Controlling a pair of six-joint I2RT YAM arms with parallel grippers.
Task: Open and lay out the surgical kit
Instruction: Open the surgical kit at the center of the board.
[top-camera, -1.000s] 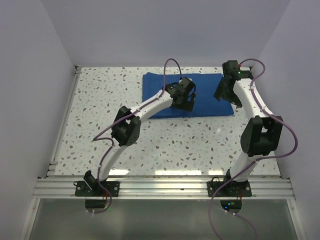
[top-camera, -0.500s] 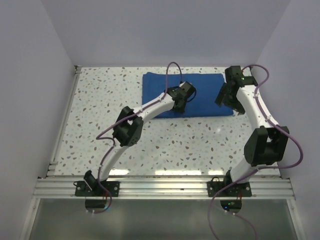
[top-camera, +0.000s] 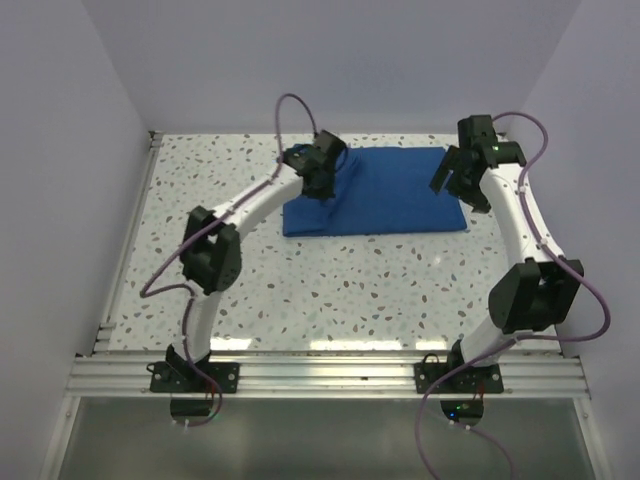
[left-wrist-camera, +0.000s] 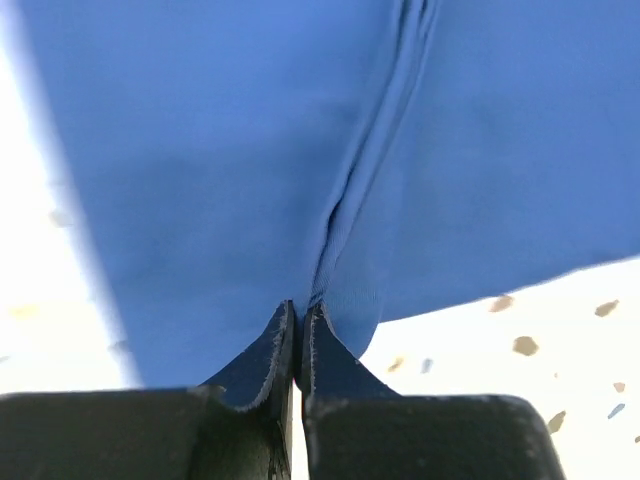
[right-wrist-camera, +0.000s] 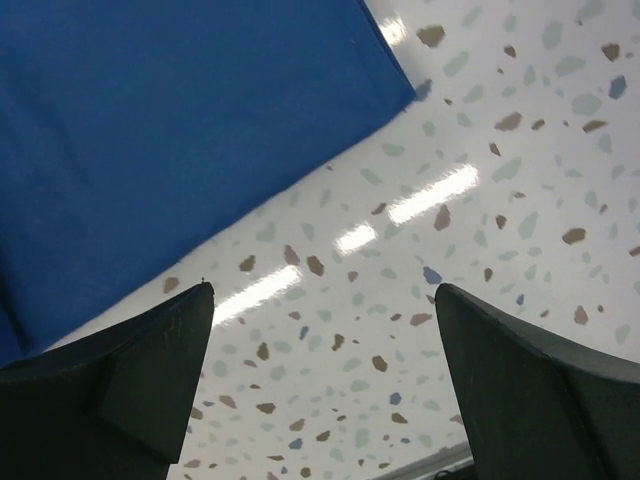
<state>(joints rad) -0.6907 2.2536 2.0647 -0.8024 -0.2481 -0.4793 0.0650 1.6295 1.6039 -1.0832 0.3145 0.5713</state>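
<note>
One blue wrap (top-camera: 390, 195) lies folded into a rough rectangle at the far middle of the table (top-camera: 350, 285), well away from the arm bases. It's closed up, so contents can't be seen. Its R and near edges run straight and sit flat on the speckled top, while its far-L part is under the L gripper (top-camera: 322, 186). L gripper is clenched: its fingers (left-wrist-camera: 265, 350) press tip to tip, w/ a narrow raised ridge of cloth running away from the tips, so it's pinching a fold of the wrap. In the L wrist view, cloth fills most of the frame, w/ table showing at lower R and along the L side. R gripper (top-camera: 460, 188) is released, fingers (right-wrist-camera: 130, 380) spread wide, hanging by the wrap's R edge. In the R wrist view, only speckled table w/ glare streaks shows btwn the tips, and a wrap corner sits at upper L. The L arm reaches diagonally from its base at near L up to the wrap. The R arm rises along the R side, elbow close to the R wall (top-camera: 600, 150). An alu rail (top-camera: 330, 375) crosses the near edge w/ both bases bolted on.
</note>
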